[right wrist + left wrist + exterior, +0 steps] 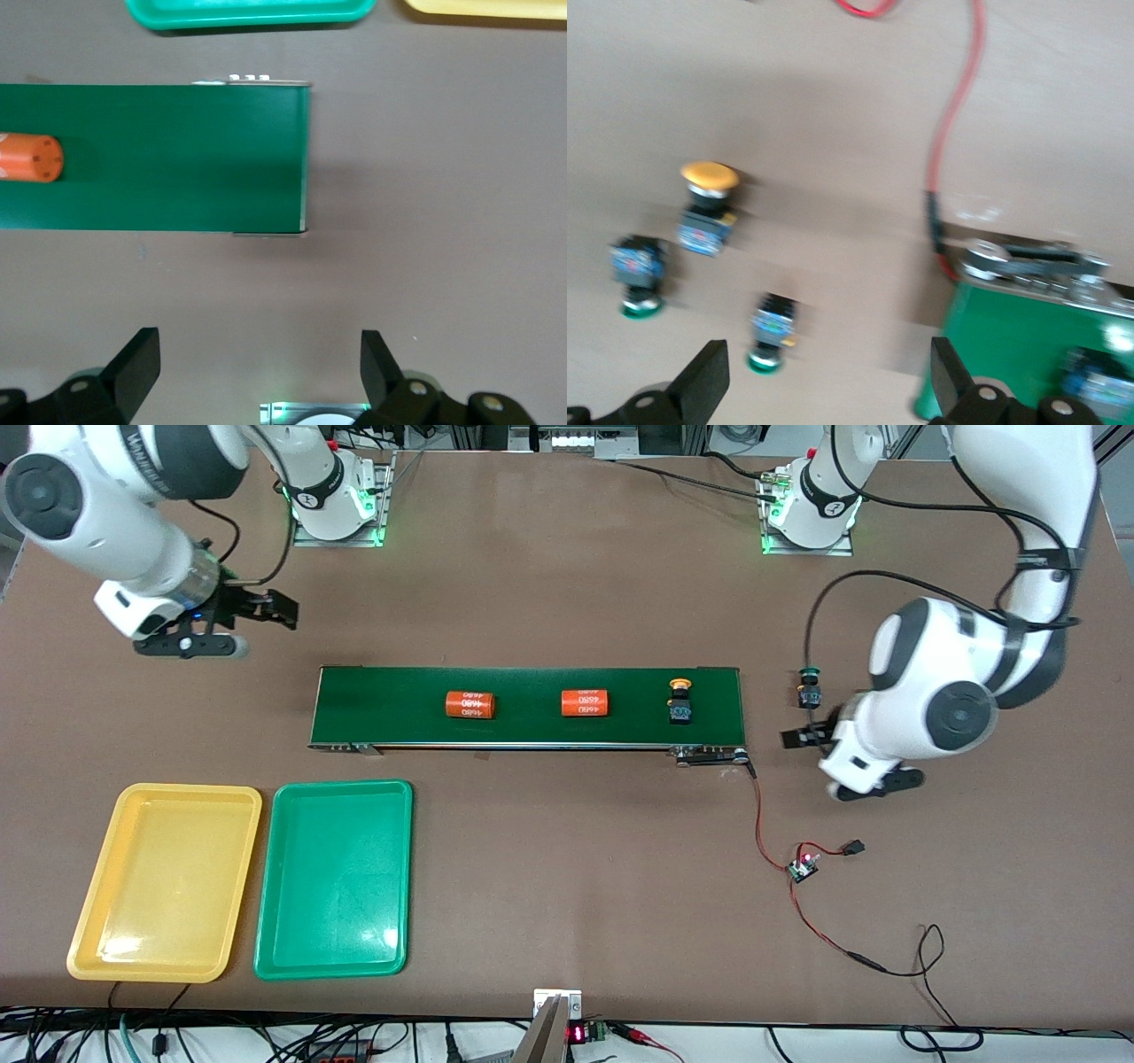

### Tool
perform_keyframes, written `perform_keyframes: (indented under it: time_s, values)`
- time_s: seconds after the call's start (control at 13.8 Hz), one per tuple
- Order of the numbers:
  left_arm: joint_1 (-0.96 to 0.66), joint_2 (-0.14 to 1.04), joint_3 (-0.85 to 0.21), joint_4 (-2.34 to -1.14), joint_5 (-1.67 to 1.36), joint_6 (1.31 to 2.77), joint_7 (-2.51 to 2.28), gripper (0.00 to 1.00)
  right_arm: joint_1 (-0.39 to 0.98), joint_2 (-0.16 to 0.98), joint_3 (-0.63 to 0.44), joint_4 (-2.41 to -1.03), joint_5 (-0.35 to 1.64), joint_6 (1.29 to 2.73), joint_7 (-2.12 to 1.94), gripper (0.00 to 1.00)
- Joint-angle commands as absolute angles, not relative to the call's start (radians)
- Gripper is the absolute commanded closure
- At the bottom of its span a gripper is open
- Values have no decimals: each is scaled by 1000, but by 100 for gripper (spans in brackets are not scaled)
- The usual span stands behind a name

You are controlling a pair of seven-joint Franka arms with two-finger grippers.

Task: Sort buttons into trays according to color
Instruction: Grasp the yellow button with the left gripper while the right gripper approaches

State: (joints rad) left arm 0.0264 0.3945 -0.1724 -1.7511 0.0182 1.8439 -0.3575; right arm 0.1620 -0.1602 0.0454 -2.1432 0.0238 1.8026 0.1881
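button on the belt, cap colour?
Yellow-orange cap on the belt button; front view shows it best.

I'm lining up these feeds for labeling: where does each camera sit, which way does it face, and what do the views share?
Front view: high across the table, facing both arm bases; shows both arms, the conveyor belt, yellow tray and green tray.
Left wrist view: on the left arm, looking down past the open left gripper at three buttons on the table.
Right wrist view: on the right arm, looking down past the open right gripper at the belt's end.
Shared: belt in all three; trays in front and right wrist views.
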Motion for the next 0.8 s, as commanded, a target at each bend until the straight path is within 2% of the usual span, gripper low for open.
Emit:
perform_keyframes:
  time_s: [0.0, 0.29, 0.73]
  values:
    - [18, 399, -88, -1765, 20, 1841, -185, 0, 256, -167, 40, -2164, 35, 1876, 303, 0]
    - [43, 400, -20, -1882, 21, 1986, 3, 0, 377, -98, 40, -2163, 49, 2075, 393, 0]
    - [63, 399, -18, -2144, 21, 2345, 41, 0, 491, -14, 40, -2161, 54, 2172, 466, 0]
